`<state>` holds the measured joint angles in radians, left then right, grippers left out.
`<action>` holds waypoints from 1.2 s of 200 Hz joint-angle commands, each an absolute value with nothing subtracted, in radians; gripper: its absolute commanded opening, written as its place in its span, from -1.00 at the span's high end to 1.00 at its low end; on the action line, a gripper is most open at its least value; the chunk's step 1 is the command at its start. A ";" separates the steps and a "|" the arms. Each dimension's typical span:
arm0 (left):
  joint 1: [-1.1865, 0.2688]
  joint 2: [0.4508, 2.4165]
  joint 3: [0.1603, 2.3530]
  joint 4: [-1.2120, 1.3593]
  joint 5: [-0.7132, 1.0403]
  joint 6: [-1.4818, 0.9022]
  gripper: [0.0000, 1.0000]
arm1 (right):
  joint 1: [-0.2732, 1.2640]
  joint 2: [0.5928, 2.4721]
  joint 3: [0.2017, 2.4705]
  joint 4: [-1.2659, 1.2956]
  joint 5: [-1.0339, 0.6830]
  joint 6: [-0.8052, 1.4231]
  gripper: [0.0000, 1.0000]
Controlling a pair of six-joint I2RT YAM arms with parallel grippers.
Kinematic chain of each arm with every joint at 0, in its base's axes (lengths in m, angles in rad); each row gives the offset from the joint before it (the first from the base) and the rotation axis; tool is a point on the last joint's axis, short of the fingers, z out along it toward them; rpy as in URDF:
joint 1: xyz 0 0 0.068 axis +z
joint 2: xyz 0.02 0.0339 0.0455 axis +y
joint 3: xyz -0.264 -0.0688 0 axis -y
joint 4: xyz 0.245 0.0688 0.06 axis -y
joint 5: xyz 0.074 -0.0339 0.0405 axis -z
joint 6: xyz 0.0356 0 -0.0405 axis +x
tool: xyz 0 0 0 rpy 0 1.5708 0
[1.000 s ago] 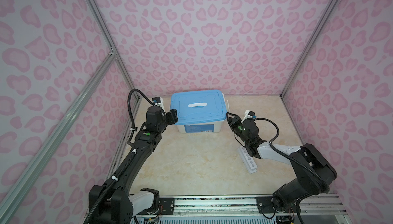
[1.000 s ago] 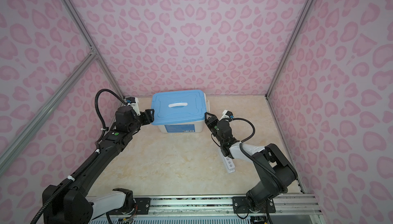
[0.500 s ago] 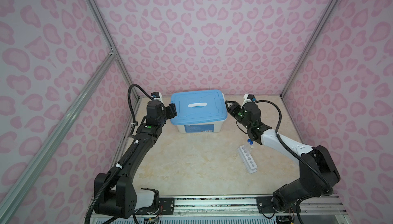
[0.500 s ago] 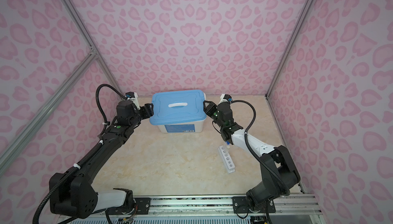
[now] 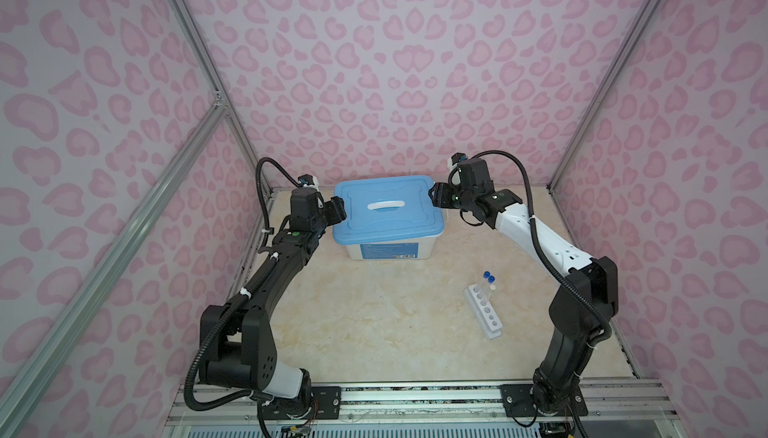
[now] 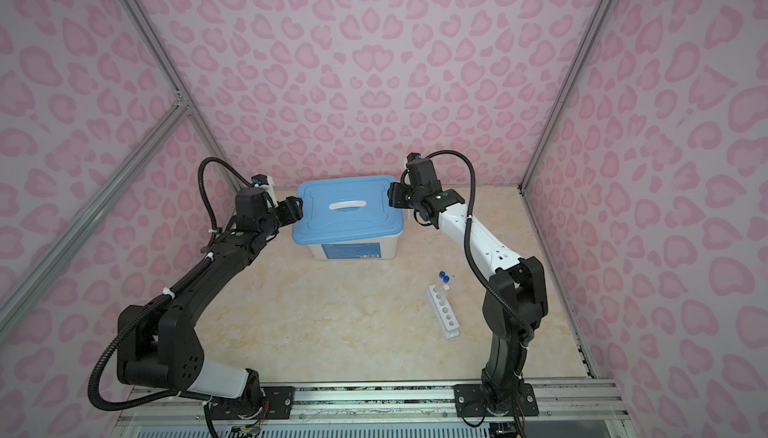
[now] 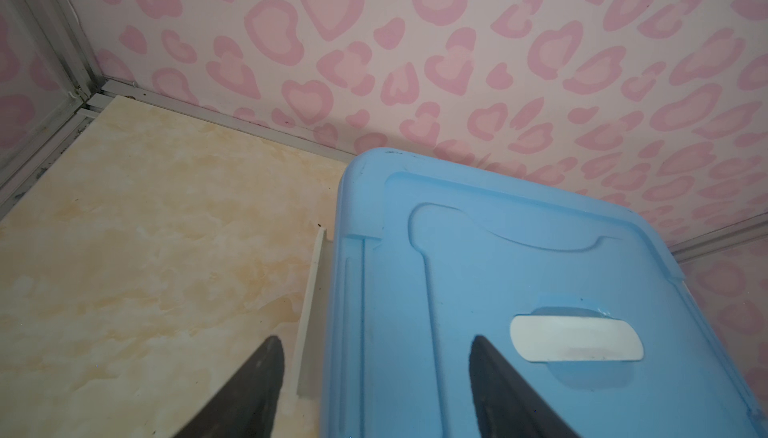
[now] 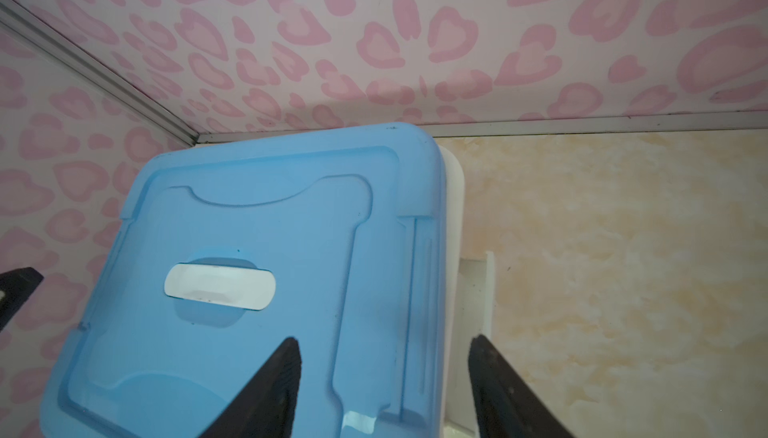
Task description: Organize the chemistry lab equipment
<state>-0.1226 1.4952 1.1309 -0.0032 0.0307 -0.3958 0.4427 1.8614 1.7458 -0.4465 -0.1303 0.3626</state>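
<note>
The white six-hole rack (image 5: 486, 315) (image 6: 445, 314) lies on the table at the right. Two blue-capped test tubes (image 5: 488, 279) (image 6: 443, 277) and one with a pale cap stand in its far end. Both grippers are away from it, at the blue lid (image 5: 388, 211) (image 6: 347, 212) of the white bin. My left gripper (image 5: 338, 212) (image 6: 296, 210) (image 7: 376, 342) is open and straddles the lid's (image 7: 540, 269) left edge. My right gripper (image 5: 436, 199) (image 6: 395, 200) (image 8: 384, 342) is open and straddles the lid's (image 8: 249, 207) right edge. Neither holds anything.
The bin (image 5: 388, 249) stands at the back middle, close to the rear wall. A white handle (image 5: 386, 205) sits in the lid's centre. Pink patterned walls close in three sides. A metal rail (image 5: 415, 398) runs along the front.
My right gripper has risen, moved back along the lid's right edge and opened wider. My left gripper has shifted slightly back along the lid's left edge.
</note>
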 commanded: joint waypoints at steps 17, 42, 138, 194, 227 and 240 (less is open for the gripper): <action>-0.103 1.519 1.155 0.012 0.059 -0.391 -0.45 | 0.439 1.940 1.858 -0.648 -0.109 0.219 -0.30; -0.100 1.547 1.171 0.007 0.083 -0.385 -0.45 | 0.441 1.975 1.895 -0.671 -0.112 0.201 -0.28; -0.100 1.638 1.240 0.014 0.127 -0.379 -0.41 | 0.438 2.040 1.940 -0.682 -0.084 0.210 -0.21; -0.098 1.681 1.254 0.028 0.153 -0.379 -0.40 | 0.436 2.043 1.924 -0.664 -0.076 0.298 0.03; -0.099 1.687 1.257 0.034 0.160 -0.376 -0.40 | 0.434 2.045 1.916 -0.670 -0.069 0.328 0.07; -0.100 1.690 1.262 0.032 0.161 -0.374 -0.40 | 0.433 2.045 1.905 -0.671 -0.068 0.339 0.08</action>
<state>-0.0994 1.6810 1.2484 0.0013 0.1501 -0.3878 0.4339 2.0315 1.9240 -0.6502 -0.0864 0.3054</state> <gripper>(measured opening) 0.699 0.465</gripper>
